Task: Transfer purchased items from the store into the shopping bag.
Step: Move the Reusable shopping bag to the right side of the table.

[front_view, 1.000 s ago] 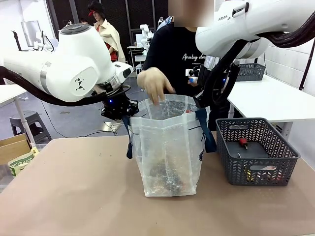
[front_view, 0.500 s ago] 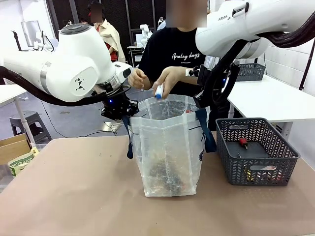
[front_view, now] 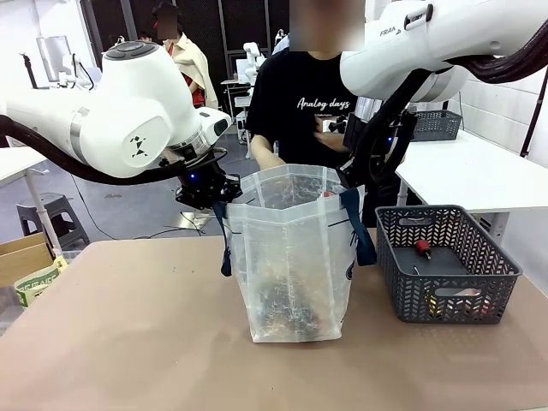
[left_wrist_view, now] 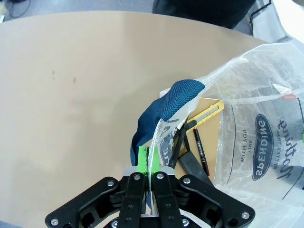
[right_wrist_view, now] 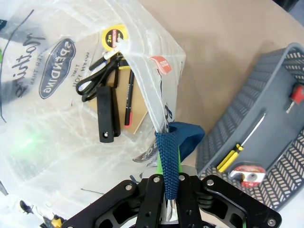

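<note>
The shopping bag (front_view: 291, 257), a translucent tote with navy straps, stands upright at the table's middle with its mouth held wide. My left gripper (front_view: 212, 197) is shut on the bag's left rim and navy strap (left_wrist_view: 166, 107), seen clamped between the green pads (left_wrist_view: 142, 156). My right gripper (front_view: 353, 177) is shut on the right navy strap (right_wrist_view: 167, 156). Inside the bag lie purchased items: a black tool (right_wrist_view: 106, 114), a red-tipped pen (right_wrist_view: 128, 107) and a yellow tape measure (right_wrist_view: 114, 37). The store, a grey mesh basket (front_view: 394, 274), stands right of the bag and holds a red-handled tool (front_view: 423, 248) and a yellow-handled screwdriver (right_wrist_view: 226, 159).
A person in a black shirt (front_view: 300, 103) stands behind the bag, one forearm (front_view: 265, 159) low behind its far rim. Bare tan tabletop (front_view: 120, 325) spreads left and in front. A second grey basket (front_view: 435, 124) sits on a white table at the back right.
The person's hand, which held a small white and blue item over the bag's mouth, has drawn back to the person's torso. Both grippers and the bag have stayed put.
</note>
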{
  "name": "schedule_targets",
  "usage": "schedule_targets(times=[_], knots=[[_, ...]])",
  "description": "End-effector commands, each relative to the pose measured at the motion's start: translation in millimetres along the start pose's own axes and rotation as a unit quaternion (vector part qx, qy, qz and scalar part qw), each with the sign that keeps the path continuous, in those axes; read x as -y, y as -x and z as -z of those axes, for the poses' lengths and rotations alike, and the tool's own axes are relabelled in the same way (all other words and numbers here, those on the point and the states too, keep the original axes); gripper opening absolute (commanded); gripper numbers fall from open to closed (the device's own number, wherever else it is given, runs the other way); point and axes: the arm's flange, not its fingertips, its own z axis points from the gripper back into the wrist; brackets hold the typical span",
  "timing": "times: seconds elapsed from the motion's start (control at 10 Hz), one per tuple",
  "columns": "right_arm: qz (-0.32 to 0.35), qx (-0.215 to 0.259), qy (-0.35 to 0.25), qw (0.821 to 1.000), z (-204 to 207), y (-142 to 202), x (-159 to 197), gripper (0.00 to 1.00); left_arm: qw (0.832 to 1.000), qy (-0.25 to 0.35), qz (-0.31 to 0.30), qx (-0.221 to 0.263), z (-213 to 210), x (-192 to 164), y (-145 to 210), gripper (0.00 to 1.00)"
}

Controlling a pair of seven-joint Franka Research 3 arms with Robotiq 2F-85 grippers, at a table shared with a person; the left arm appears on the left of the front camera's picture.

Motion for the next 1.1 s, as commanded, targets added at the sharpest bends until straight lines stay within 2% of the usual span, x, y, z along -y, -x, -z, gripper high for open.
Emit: schedule_targets(times=[0.0, 1.0], knots=[[0.001, 0.001, 0.000, 1.000, -0.3, 0.0, 0.5, 0.00, 1.000, 0.000, -0.009, 0.001, -0.9, 0.2, 0.7, 0.00], [0.001, 0.001, 0.000, 1.000, -0.3, 0.0, 0.5, 0.00, 1.000, 0.000, -0.009, 0.001, -0.9, 0.2, 0.7, 0.00]])
